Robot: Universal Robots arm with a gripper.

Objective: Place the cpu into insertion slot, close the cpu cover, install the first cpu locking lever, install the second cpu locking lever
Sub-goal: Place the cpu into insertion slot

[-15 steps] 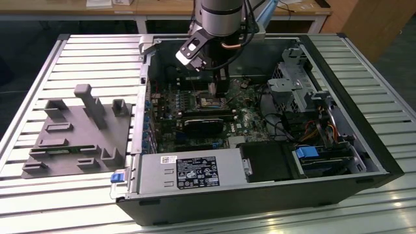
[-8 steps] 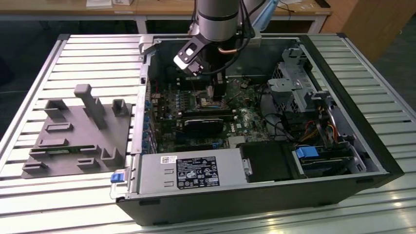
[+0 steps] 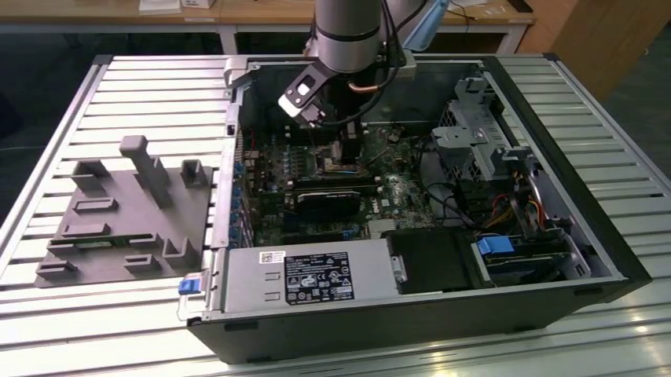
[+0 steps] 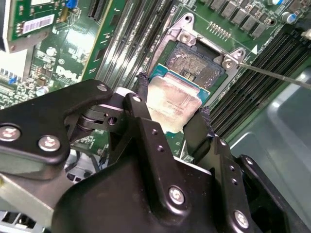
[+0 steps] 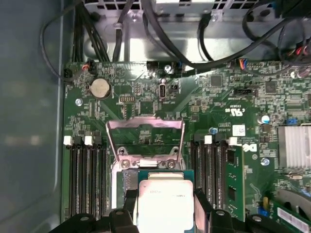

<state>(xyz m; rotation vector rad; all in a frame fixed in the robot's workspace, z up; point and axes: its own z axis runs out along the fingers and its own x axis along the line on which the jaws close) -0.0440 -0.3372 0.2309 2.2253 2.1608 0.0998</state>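
Note:
My gripper [image 4: 173, 94] is shut on the cpu [image 4: 170, 106], a silvery square chip pinched by two opposite edges between black fingers [image 4: 142, 92]. The chip hangs over the near part of the insertion slot [image 4: 200, 62], whose dark centre still shows beyond it. I cannot tell whether chip and socket touch. In the first wrist view the cpu [image 5: 163, 208] sits in the gripper [image 5: 164, 196], just before the cpu cover [image 5: 145, 124], which stands flipped open. A thin locking lever [image 4: 274, 76] sticks out beside the socket. In the exterior view the gripper [image 3: 341, 153] is low inside the case.
Long black memory slots [image 5: 85, 179] run along both sides of the socket. A dark card [image 3: 325, 200] lies close in front of the gripper. The power supply [image 3: 304, 283] and drive cage [image 3: 477, 141] line the case. A grey fixture [image 3: 126, 212] stands outside on the slatted table.

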